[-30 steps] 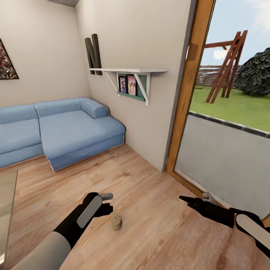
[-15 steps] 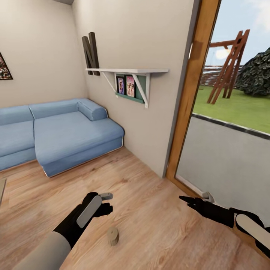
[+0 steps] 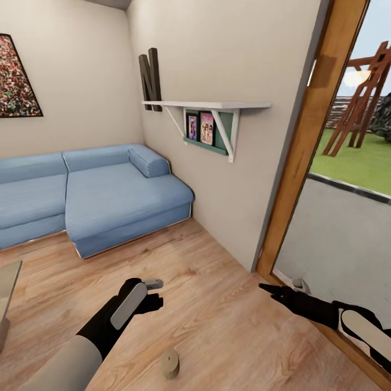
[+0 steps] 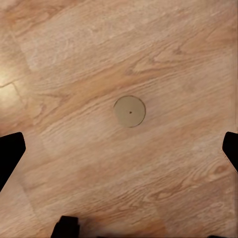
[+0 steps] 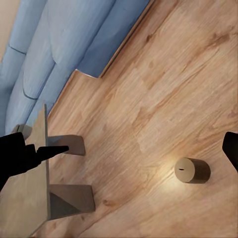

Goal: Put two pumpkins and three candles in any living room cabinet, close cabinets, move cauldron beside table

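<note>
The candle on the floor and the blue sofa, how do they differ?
The candle is a small pale stubby cylinder standing out on the bare wood floor; the sofa is large, blue and cushioned. The candle stands close in front of the robot, below the left gripper; the sofa sits against the far wall. Both rest on that floor.

The blue sofa (image 3: 81, 190) runs off the head view's left edge, so how far it stretches is anyone's guess. Same deal with the glass table (image 3: 8, 296) in front of the sofa, only a corner of it gets in. The wall picture (image 3: 16, 76) above the sofa is chopped off too, and its pattern is just speckled mush. The two framed photos (image 3: 200, 127) under the shelf (image 3: 206, 104) are too small to make out. The right gripper (image 3: 274, 289) by the door frame (image 3: 309, 146) is pointing away, can't tell whether its fingers are apart
</note>
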`<state>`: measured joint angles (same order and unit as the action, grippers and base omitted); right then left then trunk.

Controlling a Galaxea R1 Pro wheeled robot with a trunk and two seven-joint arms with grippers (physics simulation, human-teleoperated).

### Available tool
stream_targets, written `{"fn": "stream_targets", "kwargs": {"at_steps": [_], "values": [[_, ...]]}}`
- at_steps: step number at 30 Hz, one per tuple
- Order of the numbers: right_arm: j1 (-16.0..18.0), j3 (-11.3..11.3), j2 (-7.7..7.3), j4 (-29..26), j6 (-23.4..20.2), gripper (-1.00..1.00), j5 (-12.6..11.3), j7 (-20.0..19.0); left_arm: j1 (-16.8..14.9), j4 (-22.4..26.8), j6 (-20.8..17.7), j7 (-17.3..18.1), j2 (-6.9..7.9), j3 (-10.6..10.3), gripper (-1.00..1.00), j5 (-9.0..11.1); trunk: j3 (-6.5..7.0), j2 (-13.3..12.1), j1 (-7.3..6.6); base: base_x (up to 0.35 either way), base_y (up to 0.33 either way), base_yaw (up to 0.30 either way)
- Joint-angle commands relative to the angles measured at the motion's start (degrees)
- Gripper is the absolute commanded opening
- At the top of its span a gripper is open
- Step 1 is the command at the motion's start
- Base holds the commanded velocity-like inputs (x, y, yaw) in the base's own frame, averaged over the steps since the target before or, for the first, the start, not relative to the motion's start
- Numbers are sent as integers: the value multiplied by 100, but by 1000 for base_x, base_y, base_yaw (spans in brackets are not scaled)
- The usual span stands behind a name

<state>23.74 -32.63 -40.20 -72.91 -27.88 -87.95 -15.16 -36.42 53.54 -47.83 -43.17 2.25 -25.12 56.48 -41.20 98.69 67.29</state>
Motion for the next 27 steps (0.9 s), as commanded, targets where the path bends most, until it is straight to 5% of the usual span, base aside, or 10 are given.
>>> {"fn": "stream_targets", "kwargs": {"at_steps": [1,7,12,19,27], "values": [[8,-13,-5,-25,-7,100,-29,-11,-6,8,-2,-60,5,-21,100,66,-5,3,1,61,-18,19],[8,-9,-15,-226,-14,100,-29,-26,-6,8,-7,-2,4,-33,100,92,-5,3,1,16,-5,5],[8,-12,-22,-872,-15,100,-66,-10,-6,8,-6,16,4,-13,100,122,-95,204,110,1,0,0],[8,-23,-16,-954,54,100,-71,-24,-6,-162,1,72,1,6,100,153,-220,484,264,0,0,0],[8,-41,-7,-911,84,100,-58,-72,-18,-824,91,1114,-2,28,100,78,-364,805,440,0,0,0]]}}
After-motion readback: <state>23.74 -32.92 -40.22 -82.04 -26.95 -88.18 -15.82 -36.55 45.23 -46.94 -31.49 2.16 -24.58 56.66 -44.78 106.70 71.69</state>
